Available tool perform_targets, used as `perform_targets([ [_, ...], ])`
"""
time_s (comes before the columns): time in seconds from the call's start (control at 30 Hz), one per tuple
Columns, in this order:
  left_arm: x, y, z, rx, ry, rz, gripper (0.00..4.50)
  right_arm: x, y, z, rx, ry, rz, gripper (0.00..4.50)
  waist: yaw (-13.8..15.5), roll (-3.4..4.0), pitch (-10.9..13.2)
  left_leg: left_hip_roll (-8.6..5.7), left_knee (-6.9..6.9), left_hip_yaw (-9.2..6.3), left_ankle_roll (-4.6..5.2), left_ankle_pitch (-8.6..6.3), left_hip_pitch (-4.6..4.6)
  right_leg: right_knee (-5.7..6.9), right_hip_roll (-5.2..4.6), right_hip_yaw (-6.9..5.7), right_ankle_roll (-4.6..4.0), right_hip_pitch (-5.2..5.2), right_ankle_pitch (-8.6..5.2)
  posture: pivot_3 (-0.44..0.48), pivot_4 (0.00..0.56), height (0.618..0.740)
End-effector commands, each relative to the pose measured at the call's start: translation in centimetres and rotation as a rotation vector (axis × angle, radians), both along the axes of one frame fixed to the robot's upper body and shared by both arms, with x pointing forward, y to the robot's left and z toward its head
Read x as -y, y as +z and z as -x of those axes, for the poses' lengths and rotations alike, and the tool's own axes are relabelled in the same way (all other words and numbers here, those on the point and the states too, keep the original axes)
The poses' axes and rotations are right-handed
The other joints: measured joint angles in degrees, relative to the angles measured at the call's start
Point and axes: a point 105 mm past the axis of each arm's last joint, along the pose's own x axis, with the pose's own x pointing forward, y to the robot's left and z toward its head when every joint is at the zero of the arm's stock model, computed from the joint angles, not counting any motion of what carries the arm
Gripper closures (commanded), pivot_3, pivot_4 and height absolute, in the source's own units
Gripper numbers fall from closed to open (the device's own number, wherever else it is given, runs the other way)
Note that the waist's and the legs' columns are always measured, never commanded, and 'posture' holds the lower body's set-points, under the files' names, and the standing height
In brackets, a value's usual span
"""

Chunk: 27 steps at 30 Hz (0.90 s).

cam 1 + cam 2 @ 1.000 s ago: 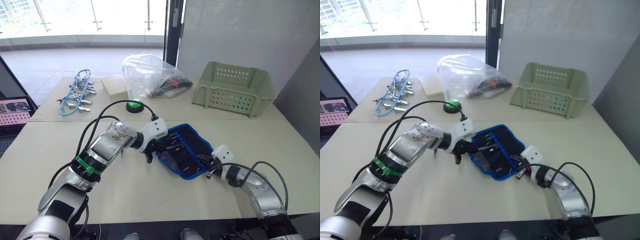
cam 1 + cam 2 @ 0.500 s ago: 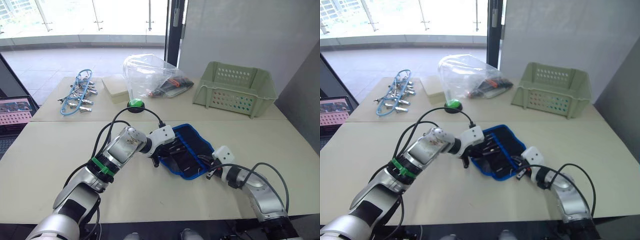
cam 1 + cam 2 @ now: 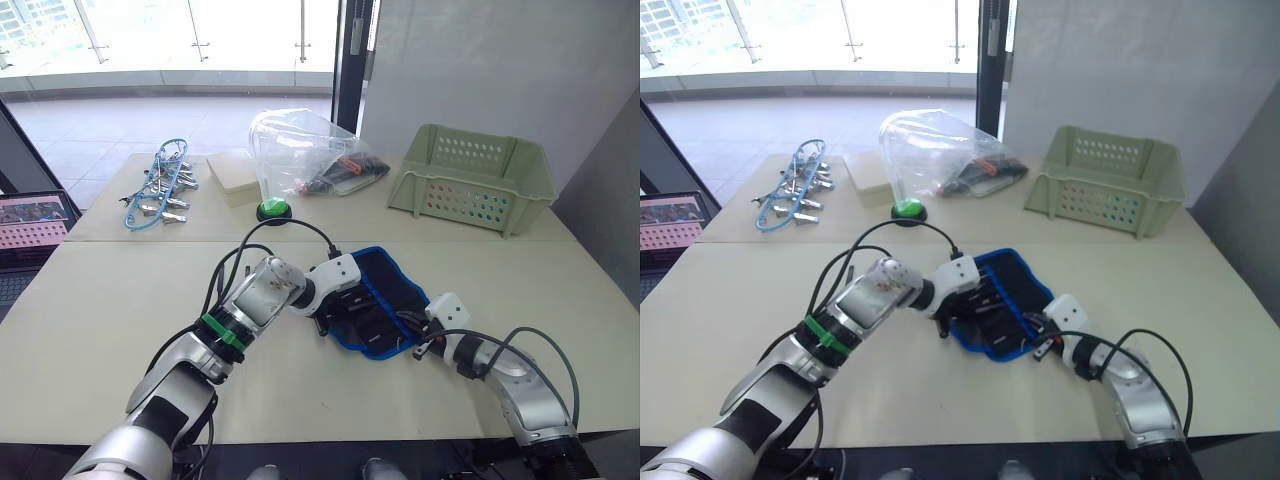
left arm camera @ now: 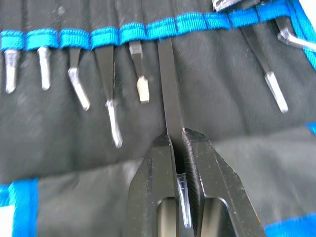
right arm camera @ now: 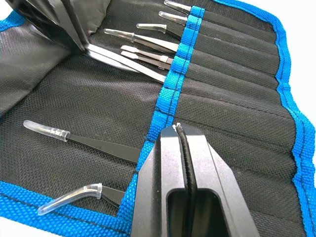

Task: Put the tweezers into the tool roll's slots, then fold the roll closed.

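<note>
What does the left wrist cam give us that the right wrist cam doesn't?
Left wrist: the left gripper shut on a black tweezer, whose far end enters a slot at the blue band. Right wrist: the right gripper shut at that band, and the pockets' full length out to the blue edging. Both: the tool roll lying open, with a row of seated tweezers.

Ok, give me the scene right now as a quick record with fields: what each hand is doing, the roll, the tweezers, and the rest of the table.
left hand: shut on a tweezer, its far end entering a slot under the blue band
right hand: shut, pinching the tool roll at its blue band
tool roll: open flat on the table
other tweezers: most seated in the slots, tips sticking out
fold: not yet done
rest: green basket, clear bag, green button, clips with blue cord
</note>
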Motion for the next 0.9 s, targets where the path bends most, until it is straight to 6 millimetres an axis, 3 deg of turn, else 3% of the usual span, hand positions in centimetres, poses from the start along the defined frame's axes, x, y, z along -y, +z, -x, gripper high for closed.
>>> perform_targets([
  [0.03,1.8,1.5,-0.9,0.06,-0.017,0.046,4.49,-0.8,-4.5,2.0,-0.188,0.04,0.039,4.5,0.03,0.0,0.0,0.0,0.0,0.0,0.0,0.0,0.0,0.0,0.0,0.0,0.0,0.0,0.0,0.0,0.15,0.74],
  [0.33,5.9,1.0,-2.4,0.122,-0.066,0.054,4.49,-1.3,-4.6,1.6,-0.187,0.052,0.042,4.5,0.31,-0.02,-0.01,-0.04,0.09,0.03,0.01,0.0,0.02,0.05,-0.02,0.0,0.01,0.06,0.0,0.0,0.15,0.74],
  [0.63,6.5,0.9,-3.1,0.125,-0.019,0.101,4.49,-1.2,-4.8,1.8,-0.188,0.054,0.043,4.5,0.47,-0.05,-0.02,-0.09,0.2,0.04,-0.04,0.07,0.1,0.31,-0.05,-0.01,0.45,0.18,-0.21,0.0,0.15,0.74],
  [0.9,2.8,2.7,-2.3,0.063,0.044,0.187,1.76,-1.4,-4.9,1.5,-0.19,0.056,0.046,4.5,-0.68,0.01,-0.03,-0.07,0.17,0.01,0.01,0.04,0.05,0.46,-0.02,0.04,0.08,0.0,-0.11,0.0,0.15,0.74],
])
